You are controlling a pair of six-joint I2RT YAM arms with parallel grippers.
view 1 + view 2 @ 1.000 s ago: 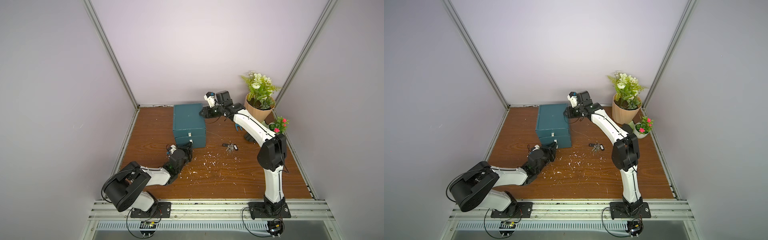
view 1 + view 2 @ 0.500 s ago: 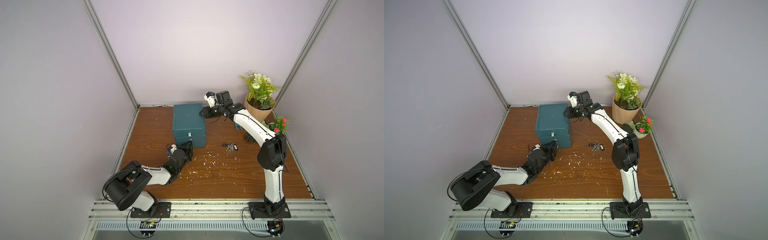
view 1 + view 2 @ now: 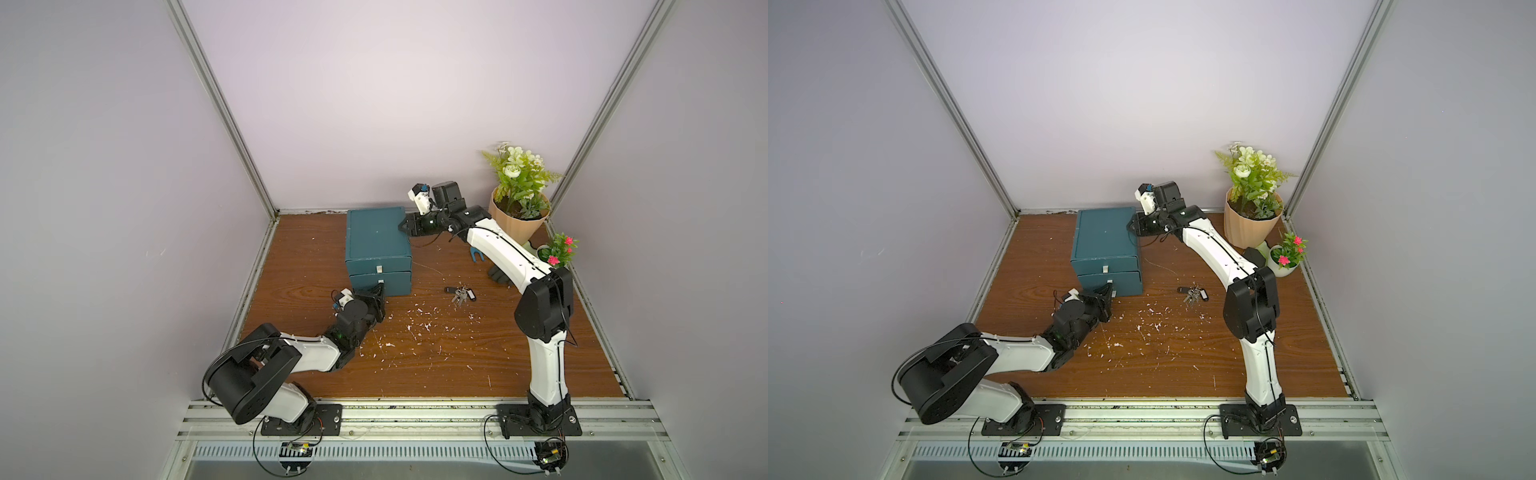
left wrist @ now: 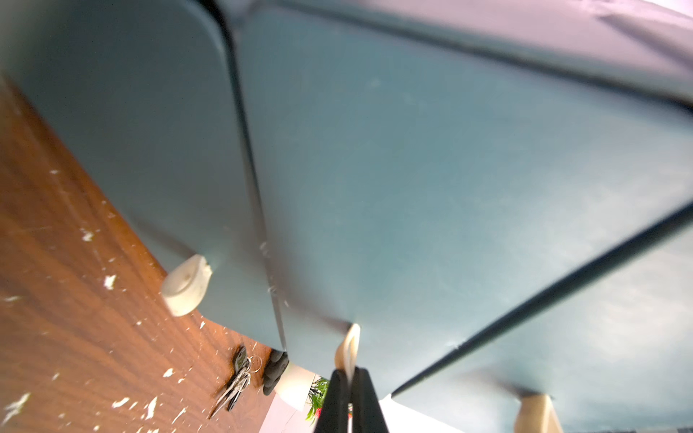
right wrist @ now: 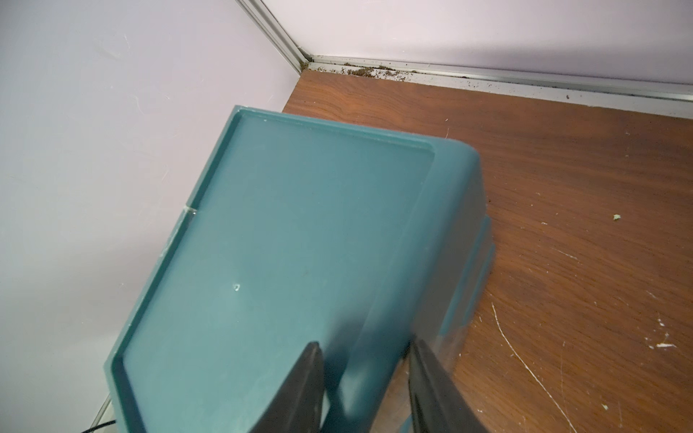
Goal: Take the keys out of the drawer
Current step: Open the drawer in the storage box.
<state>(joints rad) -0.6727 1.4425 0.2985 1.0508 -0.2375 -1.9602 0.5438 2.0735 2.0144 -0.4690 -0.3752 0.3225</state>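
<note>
1. Left gripper point(image 3: 380, 287) is pinching a pale tab handle point(image 4: 348, 346) on the front of the teal drawer unit point(image 3: 376, 237). Its black fingers point(image 4: 333, 397) are squeezing together with only the thin tab between them.
2. That handle is showing as the middle one of three in the left wrist view, and the drawer fronts are all looking shut.
3. Right gripper point(image 5: 365, 360) is straddling the unit's right-hand top edge toward the back. Its jaws are standing partly apart, one finger over the top panel and one down beside the side wall. Whether they are pressing on the unit I cannot tell.
4. A silver bunch of keys point(image 3: 459, 294) with black tags is lying on the wooden table point(image 3: 299, 266). It is outside the unit, near its front right corner, beside scattered white flecks point(image 3: 419, 320).
</note>
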